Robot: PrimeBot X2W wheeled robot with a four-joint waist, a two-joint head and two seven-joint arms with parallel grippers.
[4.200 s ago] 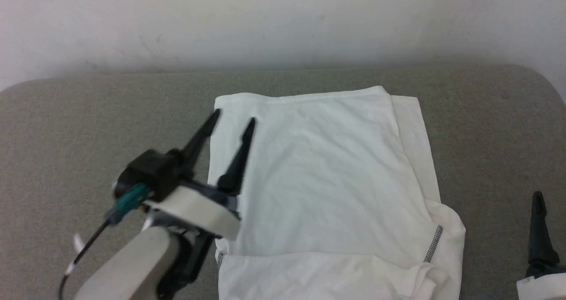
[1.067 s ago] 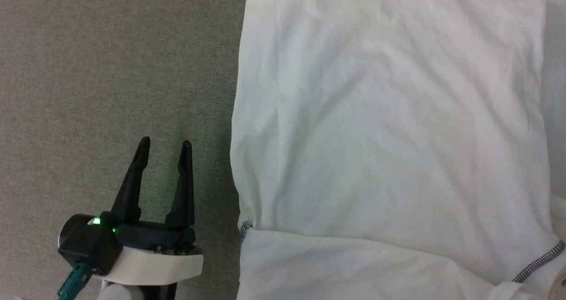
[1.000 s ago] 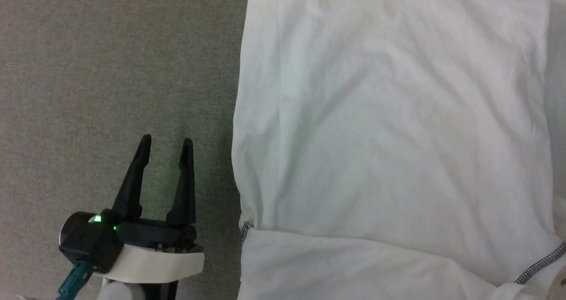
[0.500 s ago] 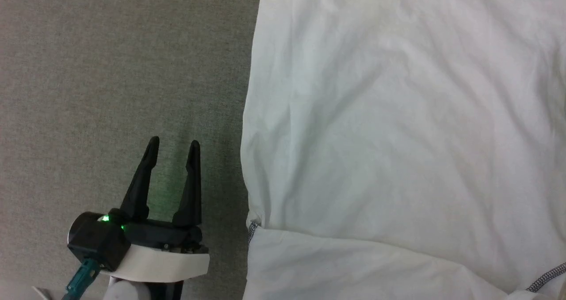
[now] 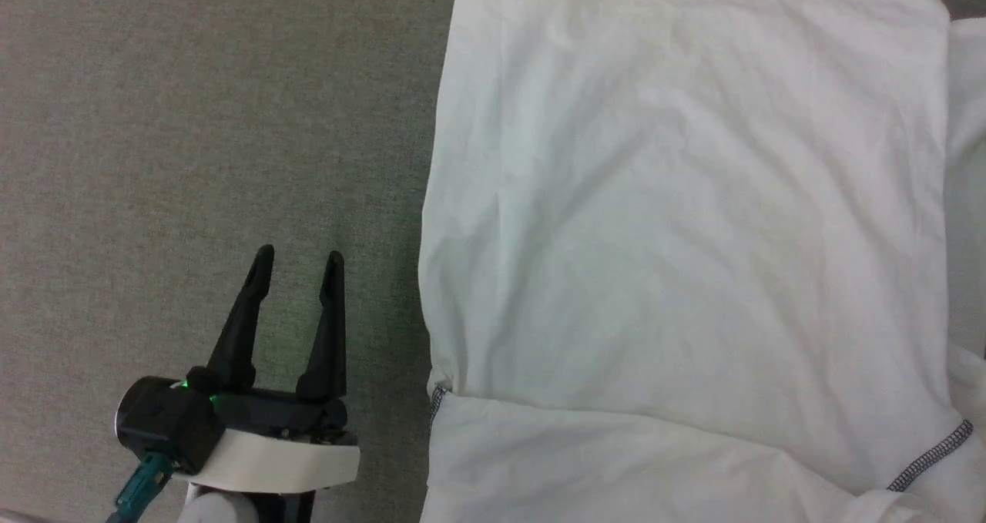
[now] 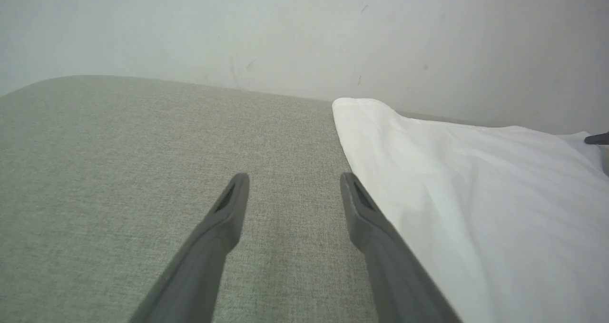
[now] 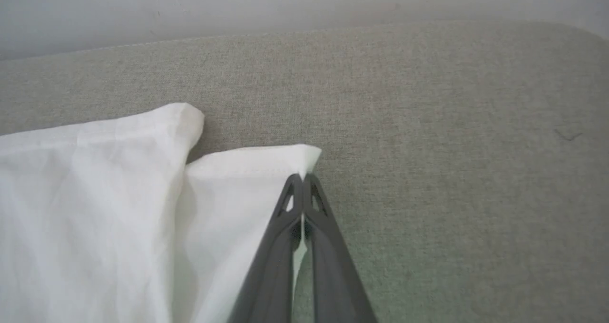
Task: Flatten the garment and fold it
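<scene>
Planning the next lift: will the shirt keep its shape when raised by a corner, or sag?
The garment looks thin and softly creased, so it will likely hang limp from the right gripper, which seems shut on one corner. Since it lies folded in layers, the loose layers may slip apart. The textured grey surface could drag on trailing fabric.

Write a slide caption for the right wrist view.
Right gripper shut on a corner edge of the white thin-fabric shirt, which lies on a grey woven surface.
</scene>
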